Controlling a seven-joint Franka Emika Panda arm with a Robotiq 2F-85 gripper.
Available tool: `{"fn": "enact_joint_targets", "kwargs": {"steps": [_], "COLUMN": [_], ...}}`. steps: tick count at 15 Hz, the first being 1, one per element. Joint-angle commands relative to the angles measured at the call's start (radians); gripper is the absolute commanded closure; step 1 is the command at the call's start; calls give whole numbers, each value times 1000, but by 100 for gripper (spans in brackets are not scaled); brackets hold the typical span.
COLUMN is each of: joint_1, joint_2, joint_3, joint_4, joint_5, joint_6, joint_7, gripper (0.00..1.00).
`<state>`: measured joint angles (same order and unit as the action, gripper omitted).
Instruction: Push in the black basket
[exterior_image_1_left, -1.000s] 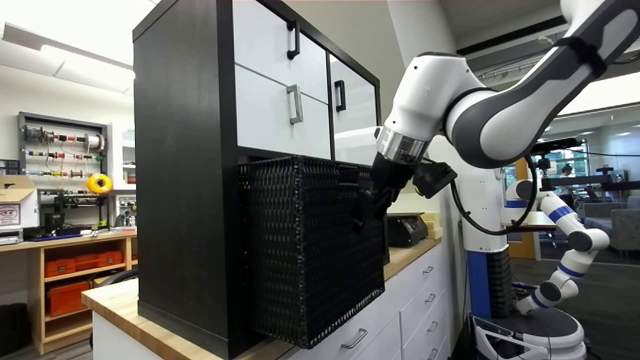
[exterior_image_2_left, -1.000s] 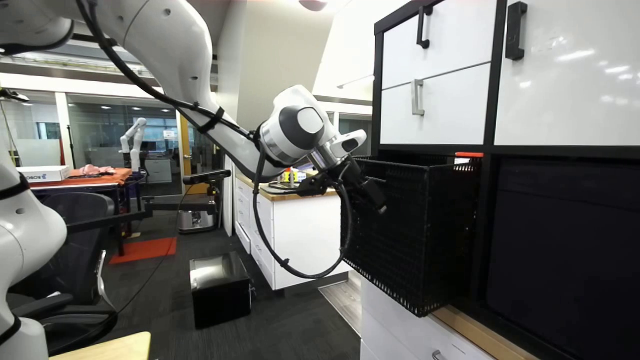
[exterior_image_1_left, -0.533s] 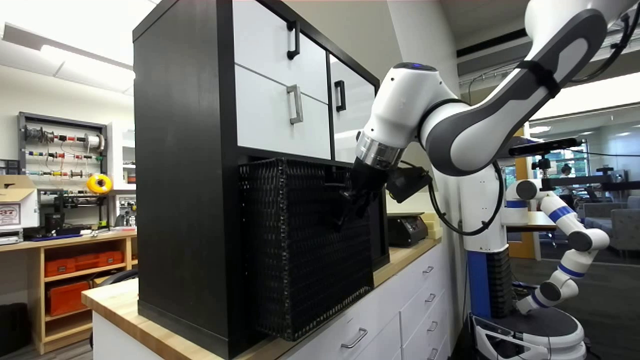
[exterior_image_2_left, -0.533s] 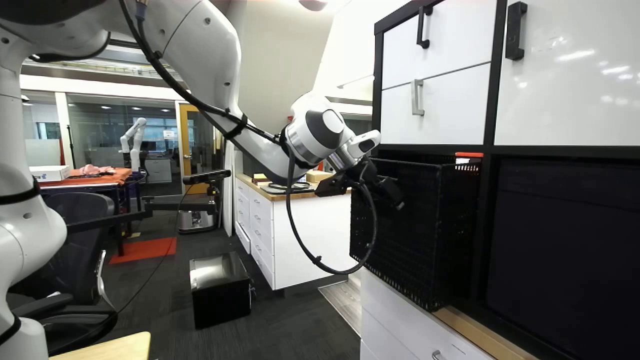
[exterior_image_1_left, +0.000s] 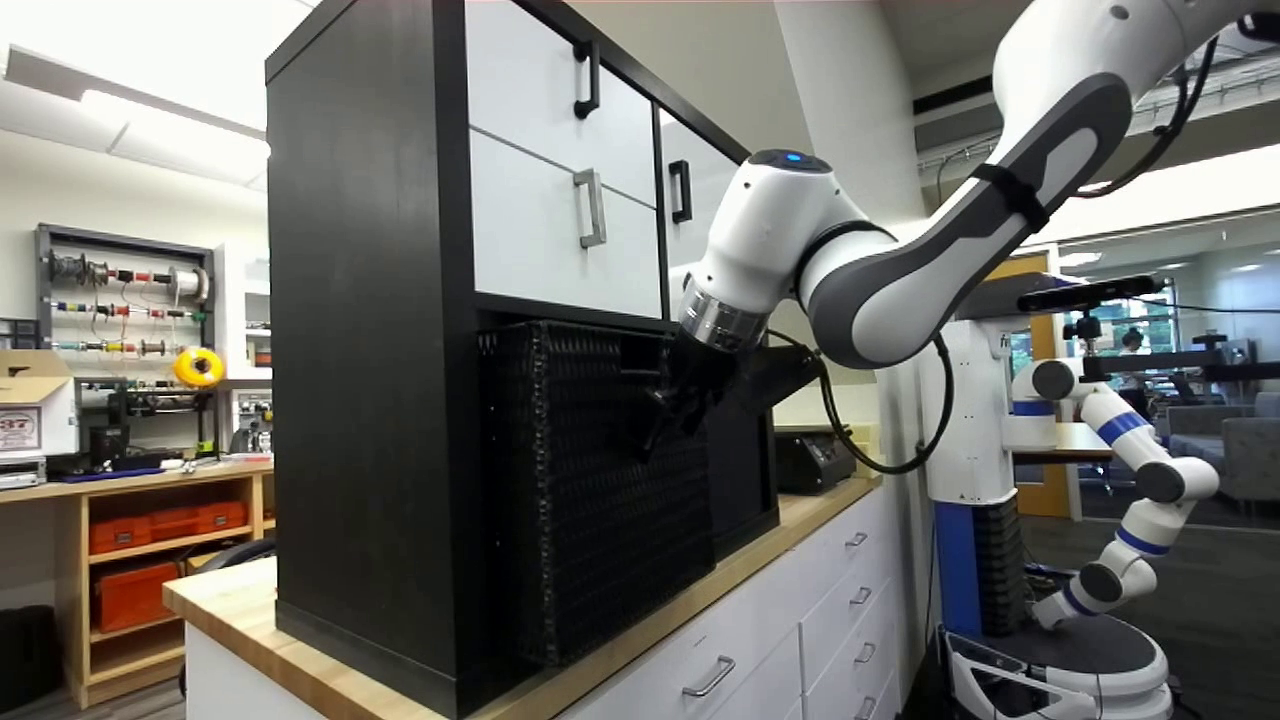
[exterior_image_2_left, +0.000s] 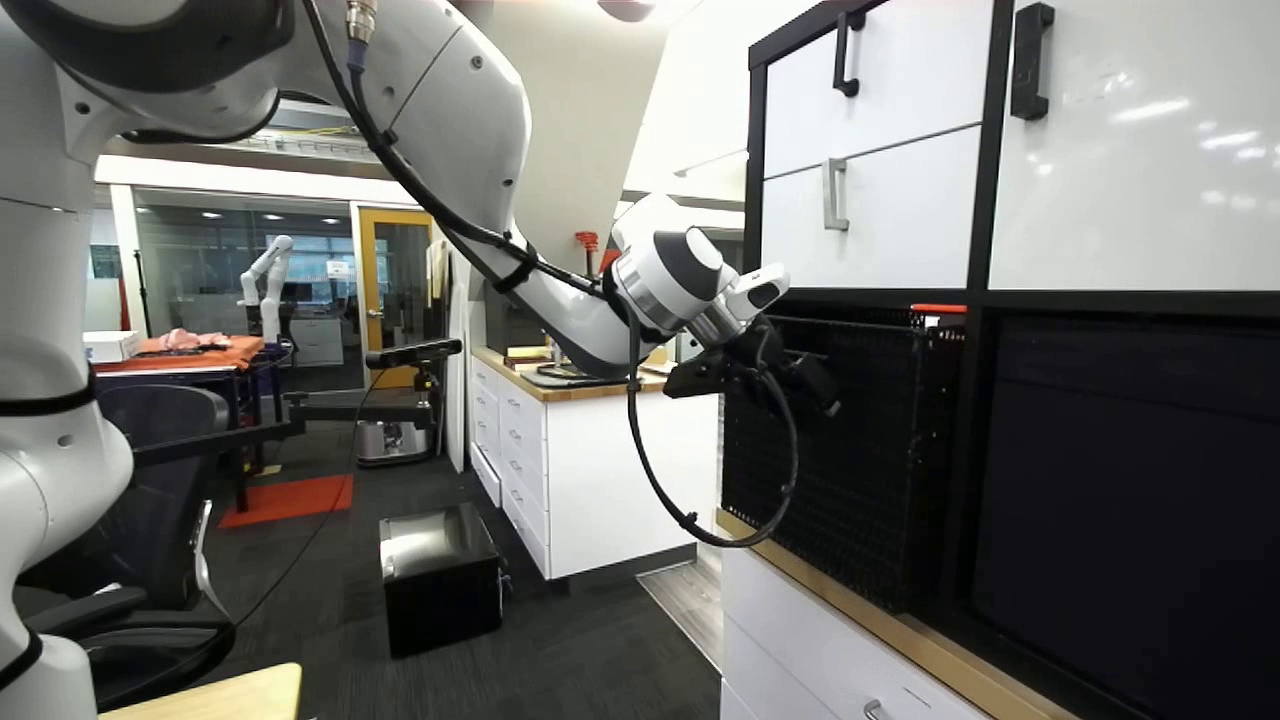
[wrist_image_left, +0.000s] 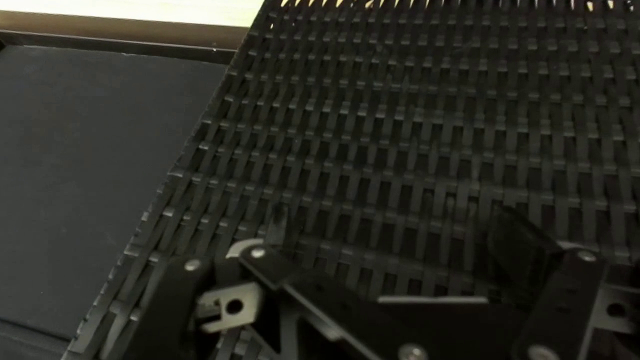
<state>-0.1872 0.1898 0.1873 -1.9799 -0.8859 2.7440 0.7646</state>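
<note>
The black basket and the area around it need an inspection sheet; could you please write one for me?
Surface: wooden countertop under the black-framed cabinet.
Job's things: black basket, partly inside the cabinet, its front sticking out.
Clutter: dark boxy device on the countertop, beyond the cabinet in an exterior view.
Gripper: open, right at the basket's front; firm contact cannot be confirmed.
Cables: black cable hangs in a loop, passing in front of the basket in an exterior view; touching or not, unclear.
Surroundings: office chair; shiny black box on the floor; white-and-blue robot arm.
</note>
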Motion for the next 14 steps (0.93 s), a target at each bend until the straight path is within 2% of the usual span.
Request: {"fn": "enact_joint_targets", "kwargs": {"steps": [1, 8, 10, 14], "joint_1": [12, 21, 16, -16], "joint_2": [65, 118, 108, 30], "joint_3": [-16, -17, -8, 54], "joint_4": [80, 153, 137, 24], "joint_5": [-51, -83, -62, 111], "joint_6": [17, 20, 15, -28], "joint_7": [59, 63, 50, -36], "gripper": [0, 0, 0, 0]}}
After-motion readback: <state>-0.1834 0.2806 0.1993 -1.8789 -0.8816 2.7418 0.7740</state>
